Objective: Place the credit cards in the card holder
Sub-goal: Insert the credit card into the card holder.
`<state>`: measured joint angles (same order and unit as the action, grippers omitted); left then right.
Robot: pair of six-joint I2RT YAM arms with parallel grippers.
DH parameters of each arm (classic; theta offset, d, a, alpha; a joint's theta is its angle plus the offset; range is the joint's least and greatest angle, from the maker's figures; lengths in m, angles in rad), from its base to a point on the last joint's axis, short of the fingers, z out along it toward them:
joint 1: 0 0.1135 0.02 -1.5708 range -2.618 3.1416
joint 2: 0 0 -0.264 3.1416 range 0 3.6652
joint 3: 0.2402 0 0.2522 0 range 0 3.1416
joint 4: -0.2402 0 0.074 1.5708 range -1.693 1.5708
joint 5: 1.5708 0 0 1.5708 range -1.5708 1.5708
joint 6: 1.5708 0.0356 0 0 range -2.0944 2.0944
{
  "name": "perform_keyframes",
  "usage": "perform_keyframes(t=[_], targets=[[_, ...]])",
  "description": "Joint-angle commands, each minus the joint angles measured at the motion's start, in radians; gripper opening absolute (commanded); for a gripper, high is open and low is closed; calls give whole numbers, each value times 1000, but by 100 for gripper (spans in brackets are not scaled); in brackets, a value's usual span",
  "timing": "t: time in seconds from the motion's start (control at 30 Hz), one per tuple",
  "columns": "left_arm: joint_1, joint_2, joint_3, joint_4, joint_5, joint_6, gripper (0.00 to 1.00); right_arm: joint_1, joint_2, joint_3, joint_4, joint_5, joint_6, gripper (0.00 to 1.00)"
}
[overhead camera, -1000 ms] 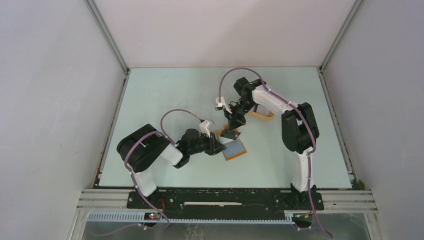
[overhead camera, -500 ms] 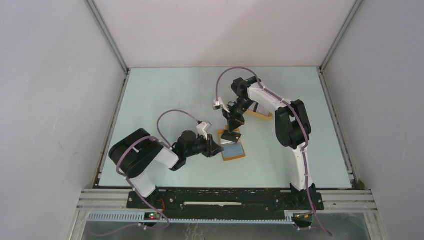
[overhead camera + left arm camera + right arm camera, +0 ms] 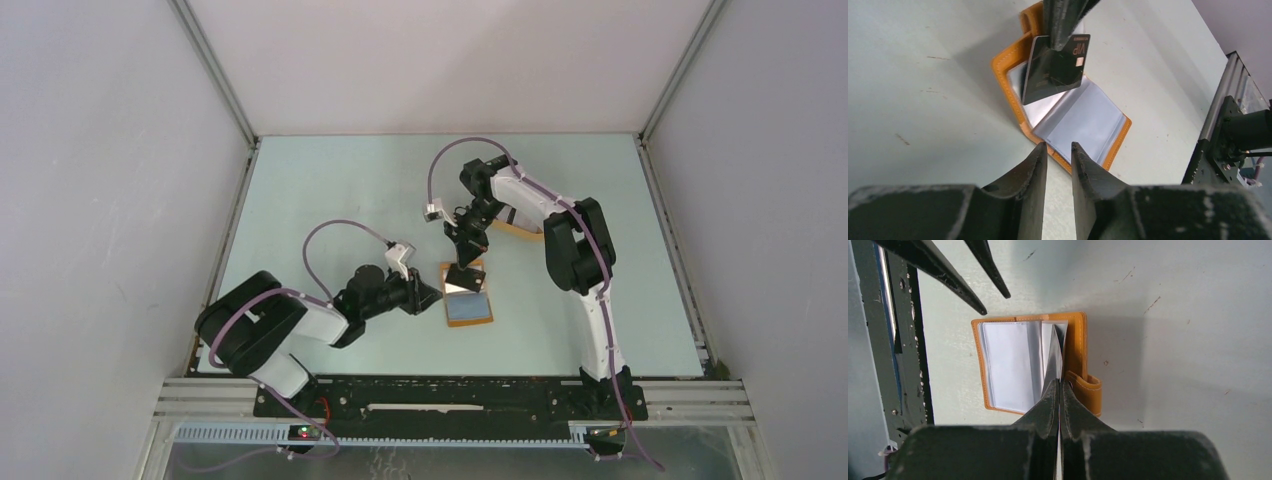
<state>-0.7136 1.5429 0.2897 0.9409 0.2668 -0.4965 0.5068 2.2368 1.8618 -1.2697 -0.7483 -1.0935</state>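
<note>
Inspecting the table (image 3: 330, 190), we found the card holder (image 3: 468, 308) lying open and flat near the middle, well apart from every table edge. Bare surface lay on its left, far and near sides. Its orange rim framed clear sleeves, and the closing tab stuck out from the far half.

An orange tray (image 3: 524, 229) sat farther back on the right, partly hidden behind the right arm.

The right tool (image 3: 463, 272) hung directly over the holder's far half, pointing down. Its jaws were clenched on a dark credit card (image 3: 1058, 65), gripped by the upper edge. The card hung tilted, with its lower corner down at the clear sleeves (image 3: 1083, 130). We could not tell whether it had entered a pocket. In the right wrist view the card (image 3: 1055, 360) showed edge-on, a thin sliver between the pressed fingers.

The left tool (image 3: 432, 295) lay low to the table, just beside the holder's left edge and pointing at it. Its jaws stood a narrow gap apart, gripping nothing and clear of the rim.
</note>
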Motion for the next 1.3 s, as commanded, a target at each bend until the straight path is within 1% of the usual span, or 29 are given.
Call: perform_keyframes(t=[0.0, 0.2, 0.37, 0.47, 0.73, 0.97, 1.27], targets=[[-57, -11, -6, 70, -1, 5, 29, 10, 15, 29, -16, 18, 28, 0], [-134, 56, 46, 96, -22, -16, 29, 10, 5, 2, 0, 16, 39, 0], [-159, 113, 71, 101, -27, -22, 28, 11, -2, -13, 10, 18, 52, 0], [-161, 142, 81, 74, -33, -22, 27, 10, 0, -14, 9, 20, 61, 0], [-162, 144, 63, -41, -44, -26, 23, 10, -13, -43, 11, 21, 69, 0], [-164, 158, 57, -46, -28, -39, 21, 9, -28, -75, 33, 22, 116, 0], [-164, 130, 45, -57, -35, -43, 22, 4, -49, -108, 74, -7, 185, 0]])
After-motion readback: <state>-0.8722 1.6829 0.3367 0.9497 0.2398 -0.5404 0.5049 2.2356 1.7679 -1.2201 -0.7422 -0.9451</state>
